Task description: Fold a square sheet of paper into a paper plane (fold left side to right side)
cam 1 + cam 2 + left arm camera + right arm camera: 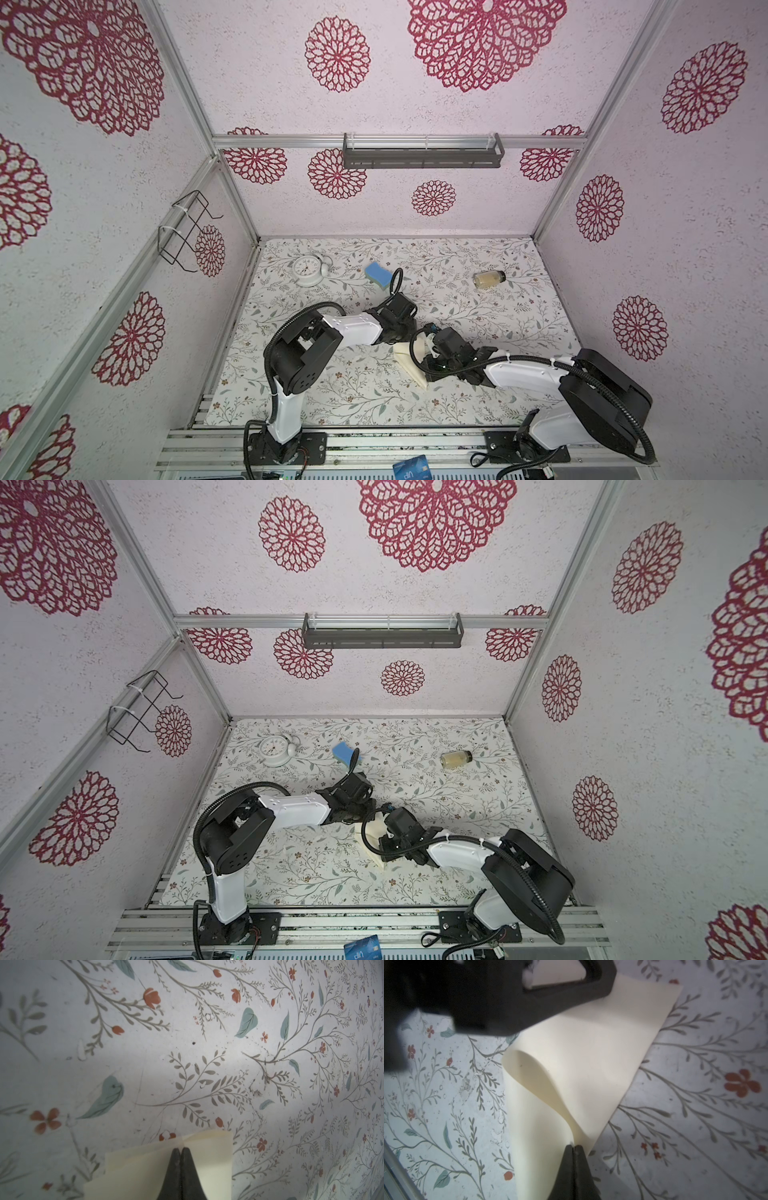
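In both top views, bent arms (355, 328) meet at the paper plane (405, 362).

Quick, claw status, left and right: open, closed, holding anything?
Left claw: closed, tips on the folded cream paper sheet; pinch cannot be told.
Right claw: closed, pinching the same sheet's curled flap.
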`<state>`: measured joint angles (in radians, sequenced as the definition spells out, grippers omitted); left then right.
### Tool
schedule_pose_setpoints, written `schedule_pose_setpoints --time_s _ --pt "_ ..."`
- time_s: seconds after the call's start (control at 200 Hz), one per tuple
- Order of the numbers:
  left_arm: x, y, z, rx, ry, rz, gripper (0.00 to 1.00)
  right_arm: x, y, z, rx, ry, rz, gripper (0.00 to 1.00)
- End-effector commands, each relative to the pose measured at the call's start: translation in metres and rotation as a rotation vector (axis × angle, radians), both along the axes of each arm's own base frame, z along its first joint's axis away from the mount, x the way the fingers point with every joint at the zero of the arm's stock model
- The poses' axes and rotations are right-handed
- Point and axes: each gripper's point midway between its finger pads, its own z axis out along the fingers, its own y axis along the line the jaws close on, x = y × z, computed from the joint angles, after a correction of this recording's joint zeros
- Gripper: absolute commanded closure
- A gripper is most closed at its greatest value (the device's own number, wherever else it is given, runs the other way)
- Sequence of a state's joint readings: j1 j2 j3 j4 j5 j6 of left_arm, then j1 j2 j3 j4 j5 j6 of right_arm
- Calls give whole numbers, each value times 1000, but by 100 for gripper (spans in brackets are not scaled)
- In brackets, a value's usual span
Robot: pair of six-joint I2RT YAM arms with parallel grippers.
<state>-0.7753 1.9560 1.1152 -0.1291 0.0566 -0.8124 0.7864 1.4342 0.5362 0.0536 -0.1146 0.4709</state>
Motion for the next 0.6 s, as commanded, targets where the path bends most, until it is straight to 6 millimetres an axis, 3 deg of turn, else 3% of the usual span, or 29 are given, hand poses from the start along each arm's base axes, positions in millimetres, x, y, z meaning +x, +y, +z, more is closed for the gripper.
schedule_pose_setpoints --time_s 0.0,0.135,0.22,0.595 --pt "-17 22 -7 82 40 -6 100 -3 -7 -10 -17 26 -9 100" --pt "-12 24 25 13 -41 -8 100 -5 -9 -13 -20 35 -10 100" --pt "-18 27 34 -17 -65 -16 100 -5 -9 -14 -19 39 -9 100" --pt "-64 25 46 -149 -121 -73 100 -6 -9 -18 -20 49 -2 100"
